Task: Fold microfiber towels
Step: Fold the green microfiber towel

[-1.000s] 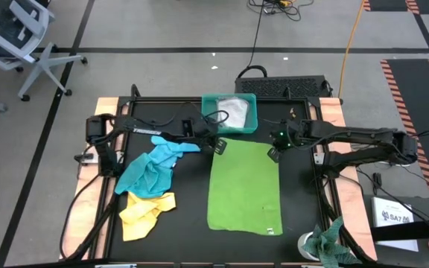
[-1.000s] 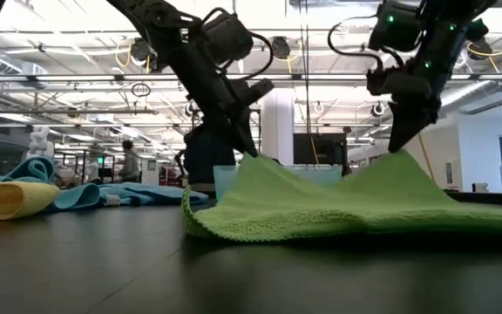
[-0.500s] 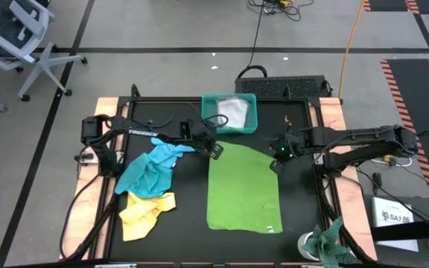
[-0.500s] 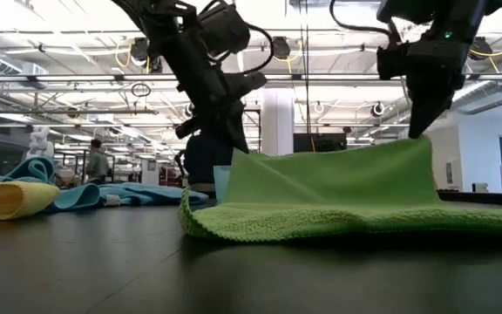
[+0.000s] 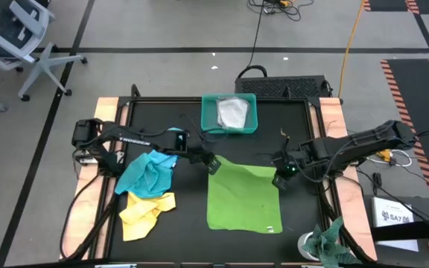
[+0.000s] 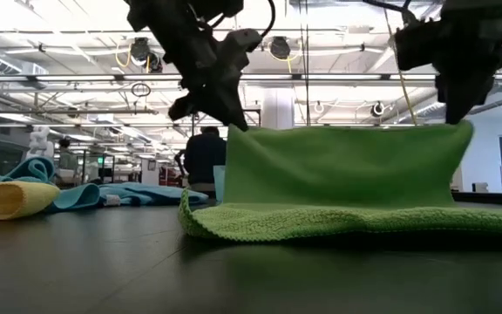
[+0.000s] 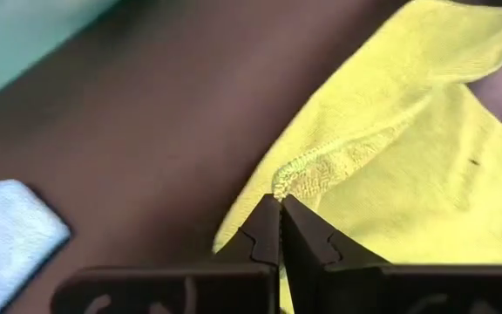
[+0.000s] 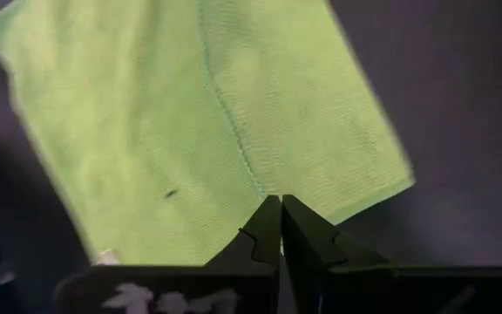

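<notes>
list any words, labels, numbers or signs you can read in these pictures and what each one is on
Left arm: white lettering along the link, too small to read.
White box at the table's right edge: dark print, possibly "8A7", too blurred to be sure.
Lime green towel: a small white tag at one corner, nothing legible.
Right gripper: white lettering on its body, too blurred to read.
Teal tray and the other towels: no text visible.

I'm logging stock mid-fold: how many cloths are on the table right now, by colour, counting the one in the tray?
Lime green towel, held up by both grippers: 1
Blue towel: 1
Yellow towel: 1
Pale grey towel in the teal tray: 1
Mottled green-and-white rag at the table's corner: 1
Total: 5
</notes>
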Controlling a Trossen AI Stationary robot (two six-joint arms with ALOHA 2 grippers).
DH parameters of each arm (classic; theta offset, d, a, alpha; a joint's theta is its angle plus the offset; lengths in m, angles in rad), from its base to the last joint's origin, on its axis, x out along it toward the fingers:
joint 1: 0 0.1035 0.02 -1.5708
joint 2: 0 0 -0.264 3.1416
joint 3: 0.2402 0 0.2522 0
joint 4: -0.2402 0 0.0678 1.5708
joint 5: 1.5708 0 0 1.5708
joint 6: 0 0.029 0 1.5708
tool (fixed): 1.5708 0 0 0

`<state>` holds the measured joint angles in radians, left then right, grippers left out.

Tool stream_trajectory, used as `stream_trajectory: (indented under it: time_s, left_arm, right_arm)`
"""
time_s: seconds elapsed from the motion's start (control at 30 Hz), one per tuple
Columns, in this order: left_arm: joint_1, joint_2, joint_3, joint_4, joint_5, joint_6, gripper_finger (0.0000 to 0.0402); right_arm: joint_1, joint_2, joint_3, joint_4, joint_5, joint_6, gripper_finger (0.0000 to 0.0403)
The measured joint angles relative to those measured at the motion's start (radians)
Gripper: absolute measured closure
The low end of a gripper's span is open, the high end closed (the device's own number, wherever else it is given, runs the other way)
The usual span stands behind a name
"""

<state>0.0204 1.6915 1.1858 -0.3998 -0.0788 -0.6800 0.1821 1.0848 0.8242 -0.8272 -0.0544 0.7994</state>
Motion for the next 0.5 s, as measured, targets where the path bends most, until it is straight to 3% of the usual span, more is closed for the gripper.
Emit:
stream_trajectory:
  time_s: [0.5]
  left_arm:
    - [-0.183, 0.011, 0.001, -0.022, 0.002, -0.040, 0.0399]
  right_arm:
    - [0.287, 0.073, 0.000, 0.223, 0.000, 0.378, 0.0403]
